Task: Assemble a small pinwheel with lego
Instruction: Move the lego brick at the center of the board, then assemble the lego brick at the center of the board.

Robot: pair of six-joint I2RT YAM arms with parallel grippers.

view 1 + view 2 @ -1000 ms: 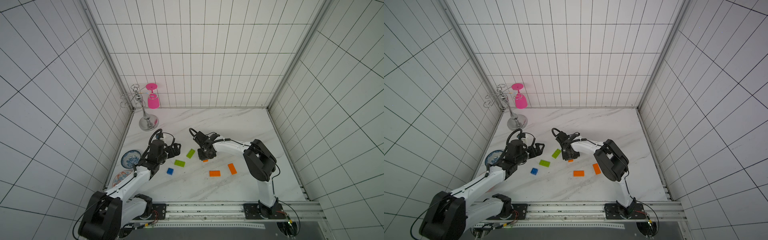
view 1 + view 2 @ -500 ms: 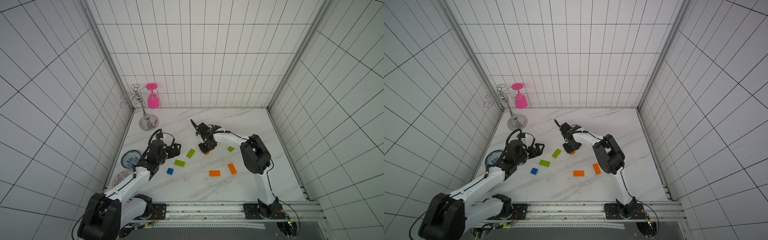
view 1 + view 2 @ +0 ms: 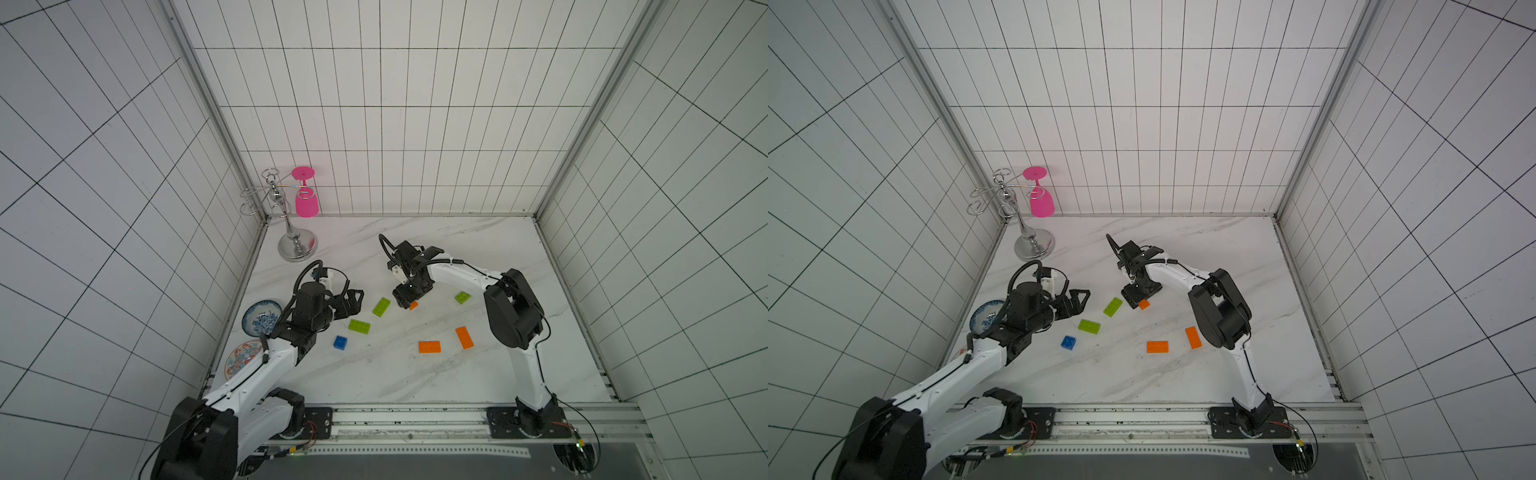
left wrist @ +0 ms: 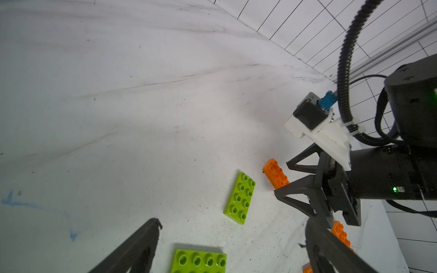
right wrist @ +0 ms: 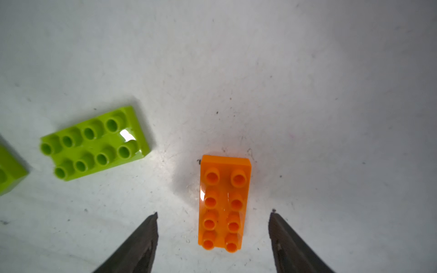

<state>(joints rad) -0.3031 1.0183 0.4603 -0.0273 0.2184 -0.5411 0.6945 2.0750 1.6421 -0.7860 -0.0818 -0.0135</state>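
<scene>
Robotics lab cell; gridded white walls; aluminium mounting rail; marble-look tabletop.

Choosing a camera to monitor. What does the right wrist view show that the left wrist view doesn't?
Only right wrist: the orange brick whole, studs up, between the tips of the open right gripper. Only left wrist: the tiled wall, a second orange brick. Both: that orange brick beside a lime-green brick on the table.
</scene>
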